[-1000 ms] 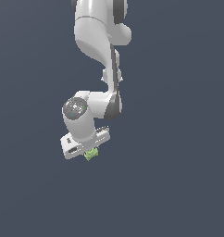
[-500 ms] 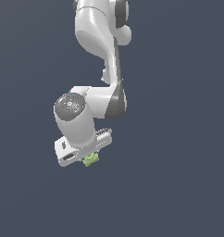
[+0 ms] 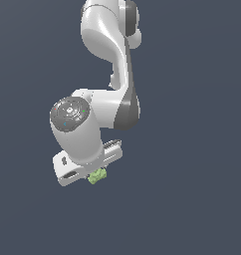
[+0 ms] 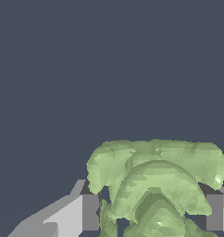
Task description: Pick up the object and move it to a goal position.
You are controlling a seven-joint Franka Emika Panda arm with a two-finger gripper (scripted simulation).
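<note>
Arm: drifting toward the exterior view's camera since the earlier frame, carrying the object (image 3: 97, 176). Gripper (image 3: 95, 174): jaws are clamping it on both sides. You are seeing pickup done; no goal showing.

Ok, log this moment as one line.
phase: carry | gripper: shut on object | object: light green, lumpy, between the fingers | goal: no marker in view
</note>
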